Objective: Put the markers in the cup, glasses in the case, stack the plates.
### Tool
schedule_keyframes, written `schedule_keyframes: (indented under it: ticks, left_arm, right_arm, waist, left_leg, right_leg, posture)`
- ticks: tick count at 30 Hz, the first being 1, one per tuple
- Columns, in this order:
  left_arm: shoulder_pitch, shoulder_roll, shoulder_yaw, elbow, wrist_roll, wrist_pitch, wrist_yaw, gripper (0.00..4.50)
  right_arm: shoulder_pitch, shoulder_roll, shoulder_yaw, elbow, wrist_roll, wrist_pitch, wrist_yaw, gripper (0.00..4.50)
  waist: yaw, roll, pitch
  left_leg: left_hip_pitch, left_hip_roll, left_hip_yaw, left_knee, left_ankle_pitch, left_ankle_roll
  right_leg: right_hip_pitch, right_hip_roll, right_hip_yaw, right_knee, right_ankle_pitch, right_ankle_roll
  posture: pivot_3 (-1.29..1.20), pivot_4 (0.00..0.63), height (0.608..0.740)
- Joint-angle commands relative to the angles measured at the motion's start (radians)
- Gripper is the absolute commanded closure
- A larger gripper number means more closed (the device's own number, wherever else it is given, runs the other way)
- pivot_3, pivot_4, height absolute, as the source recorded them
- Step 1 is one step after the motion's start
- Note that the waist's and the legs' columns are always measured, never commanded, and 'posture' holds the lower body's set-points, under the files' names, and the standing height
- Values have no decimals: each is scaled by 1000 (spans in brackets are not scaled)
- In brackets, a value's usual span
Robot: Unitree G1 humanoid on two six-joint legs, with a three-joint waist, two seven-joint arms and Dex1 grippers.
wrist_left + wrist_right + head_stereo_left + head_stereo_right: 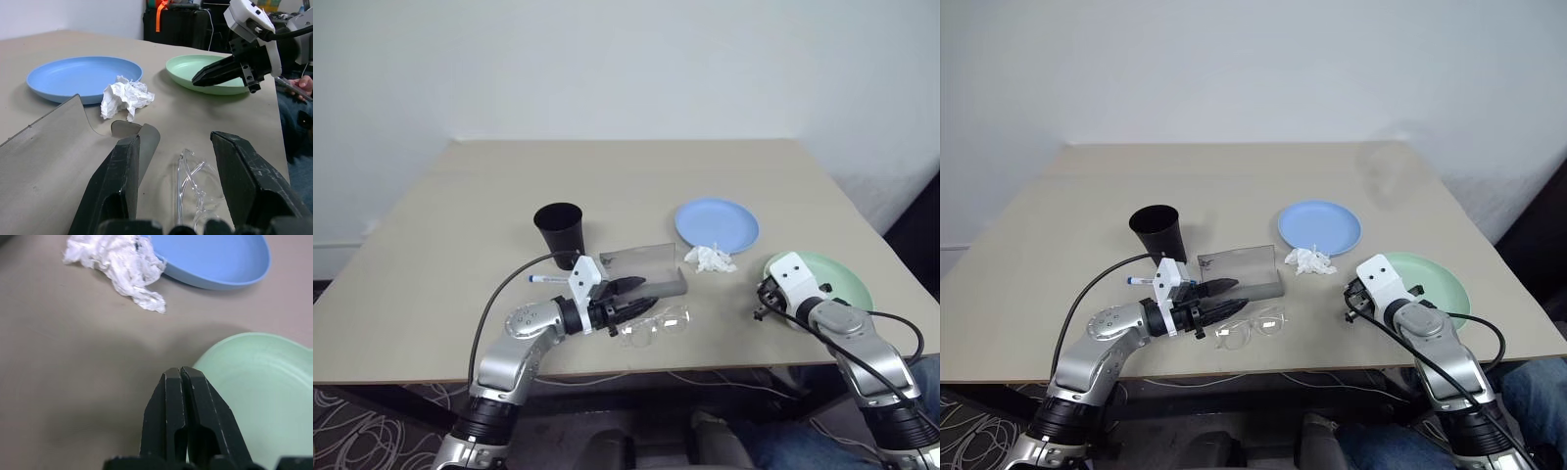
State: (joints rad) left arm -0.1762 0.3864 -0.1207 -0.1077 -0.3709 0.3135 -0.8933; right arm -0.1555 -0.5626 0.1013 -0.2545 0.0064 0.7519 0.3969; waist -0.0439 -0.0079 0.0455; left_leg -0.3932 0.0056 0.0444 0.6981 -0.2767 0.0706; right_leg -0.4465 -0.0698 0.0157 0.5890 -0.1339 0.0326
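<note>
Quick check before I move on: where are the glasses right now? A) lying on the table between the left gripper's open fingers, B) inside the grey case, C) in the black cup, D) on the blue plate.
A: the glasses lie on the bare table between the open fingers of the left gripper, beside the case, not in it.

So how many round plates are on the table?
2. The round light blue plate lies toward the far right of the tan table, beside a crumpled white tissue. The round mint green plate sits nearer the right edge, partly behind the right gripper.
</note>
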Motion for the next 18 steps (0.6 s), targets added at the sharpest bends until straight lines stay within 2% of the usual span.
schedule_keyframes:
  ticks: [1, 3, 6, 12, 18]
  left_arm:
    - [-18, -3, 2, -20, -5, -13, 2, 2111]
    - [-17, -2, 3, -20, -5, -13, 1, 2111]
    - [-15, 1, 2, -22, -6, -11, -1, 2111]
    - [-10, 4, 3, -29, -6, -8, -1, 2111]
    - [-3, 6, 3, -35, -5, -5, 4, 2111]
  right_arm:
    - [-17, -21, -33, -24, -21, 6, -10, 4475]
    - [-17, -30, -41, -37, -12, 7, 3, 4475]
    - [-19, -39, -45, -63, -2, 23, 19, 3939]
    - [-57, -28, -41, -157, 21, 191, 35, 1865]
    - [-80, -43, -13, -191, 25, 343, 48, 1865]
  waist:
    - [0, 0, 0]
    - [0, 0, 0]
    - [0, 0, 0]
    - [-2, 0, 0]
    - [0, 0, 0]
  left_leg:
    - [0, 0, 0, 0, 0, 0]
    - [0, 0, 0, 0, 0, 0]
    - [0, 0, 0, 0, 0, 0]
    - [0, 0, 0, 0, 0, 0]
    - [0, 0, 0, 0, 0, 0]
  right_leg:
    - [0, 0, 0, 0, 0, 0]
    - [0, 0, 0, 0, 0, 0]
    - [0, 0, 0, 0, 0, 0]
    - [0, 1, 0, 0, 0, 0]
    - [0, 0, 0, 0, 0, 0]
  posture:
    - [0, 0, 721]
    - [0, 0, 721]
    - [0, 0, 721]
    - [0, 0, 721]
    - [0, 0, 721]
